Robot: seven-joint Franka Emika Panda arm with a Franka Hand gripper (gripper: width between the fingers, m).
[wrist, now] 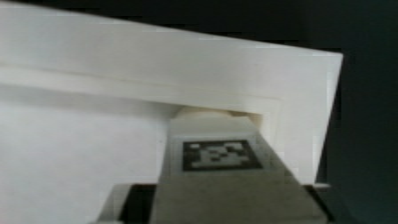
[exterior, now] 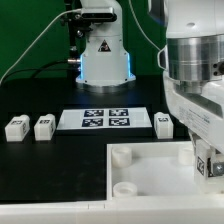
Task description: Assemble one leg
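My gripper (exterior: 209, 163) is shut on a leg (exterior: 207, 158), a small white post with a square marker tag, and holds it over the large white tray-like piece (exterior: 150, 160) at its corner on the exterior view's right. In the wrist view the gripper (wrist: 222, 198) clasps the leg (wrist: 221, 150) from both sides, tag facing the camera. The leg's far end sits at the tray's (wrist: 107, 110) corner; I cannot tell if it touches. Three more legs lie on the black table: two at the exterior view's left (exterior: 16, 127) (exterior: 44, 126) and one at its right (exterior: 164, 123).
The marker board (exterior: 107, 119) lies fixed between the loose legs. The arm's white base with cables stands behind it. The tray shows round corner sockets (exterior: 121, 155) (exterior: 124, 189). The arm's body fills the exterior view's upper right.
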